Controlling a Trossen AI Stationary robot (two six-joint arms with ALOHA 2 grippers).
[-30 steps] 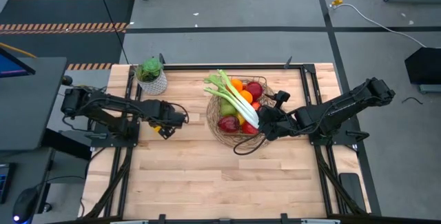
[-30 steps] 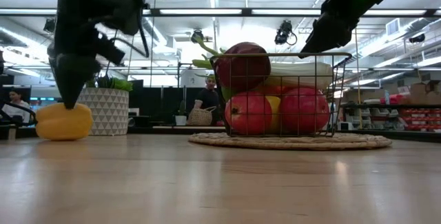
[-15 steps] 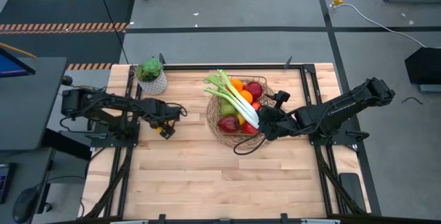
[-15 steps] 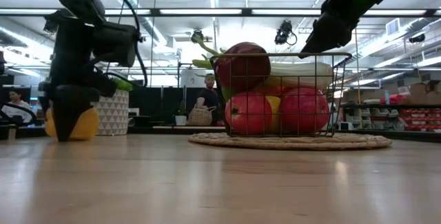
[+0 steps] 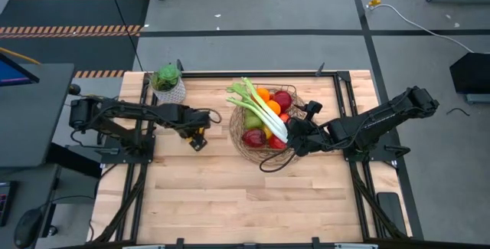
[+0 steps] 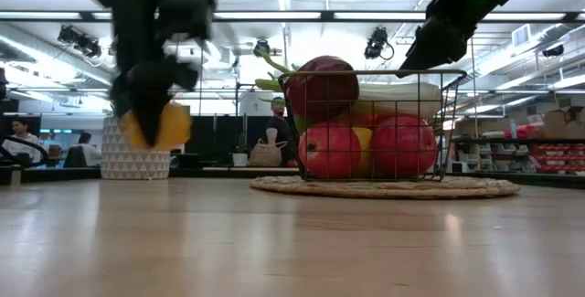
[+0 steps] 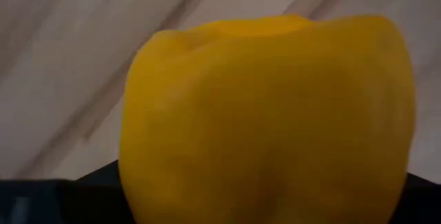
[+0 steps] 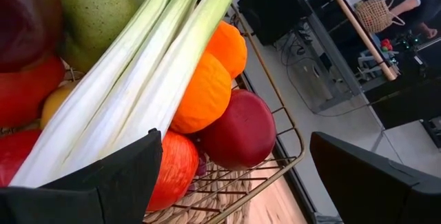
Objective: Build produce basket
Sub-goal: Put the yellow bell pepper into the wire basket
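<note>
Low view: nearest the camera, a yellow pepper (image 6: 155,125) is seen lifted clear of the table (image 6: 292,242), clamped in the left claw (image 6: 148,114). In the left wrist view the pepper (image 7: 269,114) fills the picture, seated between the dark fingers. From above, the left claw (image 5: 197,137) is placed just left of the basket (image 5: 239,138), with the pepper (image 5: 198,142) at its tip and bare table between it and the rim.

The step in hand is judged to be the carrying of the pepper to the basket. Farther off in the low view, the basket (image 6: 366,185) is already well filled with red apples (image 6: 331,151) and a leek (image 6: 402,96) laid across the top. The next move calls for the pepper to be raised above the rim and carried over a free spot, clear of the leek (image 5: 264,111), before it is let go.

At the basket's far side the right claw (image 5: 295,140) waits with its fingers spread wide, nothing held; oranges (image 8: 207,89) are seen past them.
</note>
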